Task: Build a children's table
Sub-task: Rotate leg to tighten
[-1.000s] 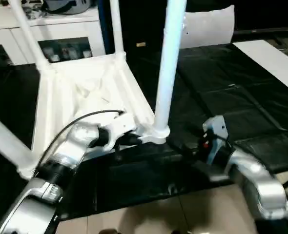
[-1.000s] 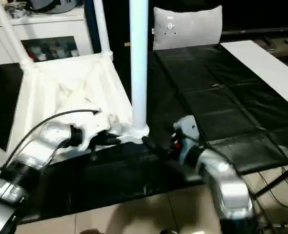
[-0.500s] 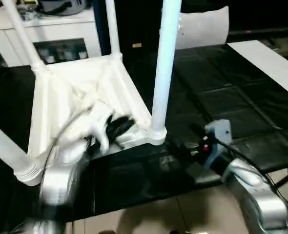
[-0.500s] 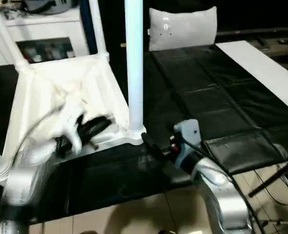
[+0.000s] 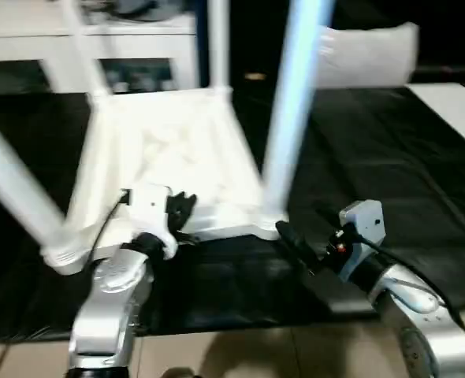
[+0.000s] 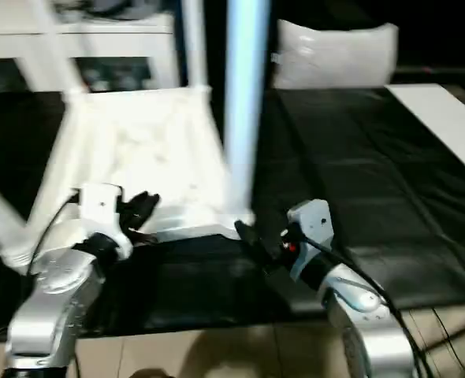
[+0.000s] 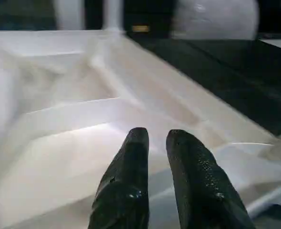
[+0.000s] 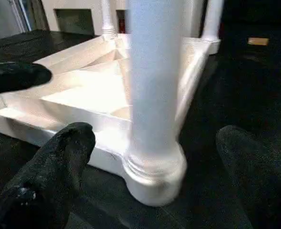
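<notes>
The children's table (image 5: pixel 169 150) lies upside down on the black mat, ribbed underside up, with white legs standing in its corner sockets. The near-right leg (image 5: pixel 292 102) rises tallest, and the near-left leg (image 5: pixel 16 185) leans out to the left. My left gripper (image 5: pixel 184 206) hovers over the near rim. Its fingers (image 7: pixel 131 171) stand barely apart, with nothing between them. My right gripper (image 8: pixel 155 138) is wide open, one finger (image 8: pixel 59 162) on each side of the near-right leg's base (image 8: pixel 155 176), not touching it.
A grey-white cushion (image 5: pixel 366 51) stands at the back right. A white board (image 5: pixel 453 102) lies along the right edge of the black mat (image 5: pixel 374 157). White cabinets (image 5: pixel 98 31) line the back. Bare floor (image 5: pixel 240 354) shows at the near edge.
The camera has shifted. My left gripper let go of the rim by the near-right socket and drew left along the near edge. The right gripper stays open at the leg base.
</notes>
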Robot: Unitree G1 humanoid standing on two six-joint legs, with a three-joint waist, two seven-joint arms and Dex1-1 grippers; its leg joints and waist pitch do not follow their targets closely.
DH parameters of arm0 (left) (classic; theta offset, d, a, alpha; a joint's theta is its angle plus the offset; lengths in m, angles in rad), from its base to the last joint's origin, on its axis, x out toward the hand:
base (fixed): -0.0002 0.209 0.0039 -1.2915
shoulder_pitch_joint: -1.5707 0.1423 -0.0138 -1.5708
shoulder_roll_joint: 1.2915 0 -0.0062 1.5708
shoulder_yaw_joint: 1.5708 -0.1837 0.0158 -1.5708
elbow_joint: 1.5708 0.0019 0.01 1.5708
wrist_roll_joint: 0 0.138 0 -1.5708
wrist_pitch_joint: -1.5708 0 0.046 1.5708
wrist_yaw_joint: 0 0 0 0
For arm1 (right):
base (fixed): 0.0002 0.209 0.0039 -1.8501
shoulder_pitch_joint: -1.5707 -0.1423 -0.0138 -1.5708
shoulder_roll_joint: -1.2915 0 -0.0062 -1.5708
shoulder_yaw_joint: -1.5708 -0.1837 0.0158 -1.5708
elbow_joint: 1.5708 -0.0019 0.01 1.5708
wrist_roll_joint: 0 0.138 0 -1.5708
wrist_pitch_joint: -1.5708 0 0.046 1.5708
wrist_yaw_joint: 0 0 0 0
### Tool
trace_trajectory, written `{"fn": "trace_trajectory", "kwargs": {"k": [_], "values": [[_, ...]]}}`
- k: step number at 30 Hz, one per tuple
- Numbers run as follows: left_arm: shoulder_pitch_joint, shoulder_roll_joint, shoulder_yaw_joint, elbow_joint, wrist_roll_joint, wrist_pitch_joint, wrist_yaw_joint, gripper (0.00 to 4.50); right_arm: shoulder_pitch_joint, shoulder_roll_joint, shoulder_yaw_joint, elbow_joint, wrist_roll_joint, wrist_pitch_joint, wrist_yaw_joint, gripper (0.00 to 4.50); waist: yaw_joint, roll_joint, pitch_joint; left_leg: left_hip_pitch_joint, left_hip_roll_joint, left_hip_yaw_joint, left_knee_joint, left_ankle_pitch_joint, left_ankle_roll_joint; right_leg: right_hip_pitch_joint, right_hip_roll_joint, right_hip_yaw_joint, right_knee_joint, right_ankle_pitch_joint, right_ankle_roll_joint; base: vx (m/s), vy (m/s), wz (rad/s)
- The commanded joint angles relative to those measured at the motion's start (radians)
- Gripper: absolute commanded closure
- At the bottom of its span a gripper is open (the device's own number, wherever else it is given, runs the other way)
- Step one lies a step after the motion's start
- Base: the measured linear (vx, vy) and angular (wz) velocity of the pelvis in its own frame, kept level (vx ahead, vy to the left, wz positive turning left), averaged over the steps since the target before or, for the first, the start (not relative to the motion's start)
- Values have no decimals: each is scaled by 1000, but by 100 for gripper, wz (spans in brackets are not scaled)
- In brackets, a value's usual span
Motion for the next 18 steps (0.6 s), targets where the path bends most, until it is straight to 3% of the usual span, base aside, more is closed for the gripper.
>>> {"fn": "trace_trajectory", "kwargs": {"k": [1,2,3,4,5,7,9,10,11,14,17,18], "values": [[3,7,6,-30,-24,26,-4,342,2,-5,2,-26,-2,14,-10,0,-27,22,-64,29,156,-59,-83,234,189,29,-60,80,-47,-32,-120,20,86,3],[11,19,-12,-38,-11,21,-11,342,11,-17,13,-18,1,0,4,0,-32,21,-53,11,154,-53,-94,148,171,40,-72,90,-55,-17,-112,1,94,-2],[16,28,-36,-38,-5,14,-31,342,16,-17,14,-11,-5,-15,-1,0,-33,15,-51,6,144,-46,-99,77,155,47,-82,93,-62,-35,-117,-36,76,-6],[19,32,-49,-37,-5,10,-45,342,18,-15,12,-7,-12,-24,-10,0,-34,10,-42,0,126,-32,-109,-86,105,55,-101,100,-83,-137,-119,-36,76,-6],[23,50,-75,-34,-2,-3,-80,342,20,-13,8,-7,0,-19,-3,0,-39,2,-33,3,114,-24,-118,-228,47,58,-112,102,-106,-294,-95,-61,48,-4],[24,85,-114,-28,5,-13,-130,342,17,-14,0,-3,2,-27,2,0,-47,2,-25,15,108,-22,-124,-333,7,53,-118,99,-131,-453,-53,-58,24,0],[15,112,-137,-16,7,-4,-161,328,2,-21,-3,2,-23,-16,-19,0,-71,-1,-14,32,97,-25,-133,-425,-25,54,-115,84,-167,-623,34,0,0,0],[-12,130,-141,11,-9,5,-199,328,-17,-43,0,-3,3,56,1,0,-84,-4,-17,38,94,-27,-133,-422,-24,65,-115,76,-177,-624,53,0,0,0],[-36,144,-143,36,-12,16,-217,313,-27,-58,4,0,15,56,27,0,-94,-4,-24,26,95,-33,-137,-393,-18,77,-116,74,-170,-579,56,0,0,0],[-94,176,-155,101,0,24,-248,305,-31,-88,14,12,33,-9,93,0,-106,-6,-24,28,89,-26,-130,-352,-1,72,-122,68,-183,-603,70,0,0,0],[-146,208,-178,163,2,27,-299,305,-32,-119,25,23,32,-18,130,0,-112,-7,-28,27,89,-26,-127,-321,6,72,-122,69,-183,-601,67,0,0,0],[-159,220,-189,179,-3,32,-322,305,-31,-126,26,26,31,-22,139,0,-111,-6,-31,24,93,-27,-129,-295,11,73,-124,74,-175,-562,50,0,0,0]]}}
